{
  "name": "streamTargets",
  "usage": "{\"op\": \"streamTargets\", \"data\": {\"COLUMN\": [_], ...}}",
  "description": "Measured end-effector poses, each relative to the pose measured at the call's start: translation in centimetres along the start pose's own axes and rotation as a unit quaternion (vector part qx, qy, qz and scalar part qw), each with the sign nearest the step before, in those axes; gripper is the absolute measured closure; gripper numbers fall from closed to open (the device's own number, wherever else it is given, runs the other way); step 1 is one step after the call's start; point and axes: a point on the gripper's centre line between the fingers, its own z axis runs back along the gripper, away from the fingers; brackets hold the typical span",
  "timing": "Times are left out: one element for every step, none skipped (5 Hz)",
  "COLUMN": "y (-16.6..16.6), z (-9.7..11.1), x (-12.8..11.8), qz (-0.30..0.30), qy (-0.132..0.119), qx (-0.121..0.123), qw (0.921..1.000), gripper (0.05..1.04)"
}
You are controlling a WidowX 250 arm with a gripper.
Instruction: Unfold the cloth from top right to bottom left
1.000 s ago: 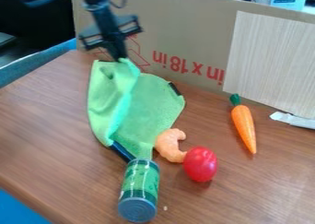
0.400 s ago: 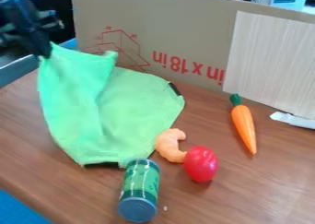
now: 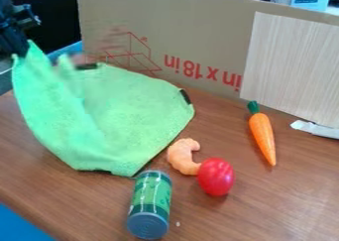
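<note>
At the upper left, the black gripper is shut on a corner of the green cloth and holds it up above the table's left edge. The green cloth hangs from that corner and spreads out to the right over the table, its lower edge just behind the can. A raised fold stands near its top left, beside a dark patch on the cloth's upper edge. Another dark patch marks its right corner.
A green can lies in front of the cloth. Right of it are an orange shrimp-shaped toy, a red ball-like toy and a carrot. A cardboard panel stands along the back.
The gripper has moved left from the upper middle with the cloth's corner. The cloth has opened out from a narrow, folded shape to a wider one, and its left side has shifted left.
</note>
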Motion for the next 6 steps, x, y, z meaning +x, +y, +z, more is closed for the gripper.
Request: {"op": "streamTargets", "data": {"y": [1.5,2.9,3.9,3.6,2.8,1.8], "z": [-0.8,-2.4,-3.4,-2.3,-2.5,-2.0], "x": [-0.8,-1.7,-2.3,-1.9,-1.9,-2.3], "qz": [0.007,0.024,0.051,0.055,0.050,0.058], "qy": [-0.002,-0.008,-0.015,-0.040,-0.048,-0.034], "qx": [0.005,0.037,0.066,0.083,0.113,0.134], "qw": [1.0000,0.9990,0.9965,0.9942,0.9911,0.9886], "gripper": [1.017,1.000,0.847,0.582,0.280,0.087]}}
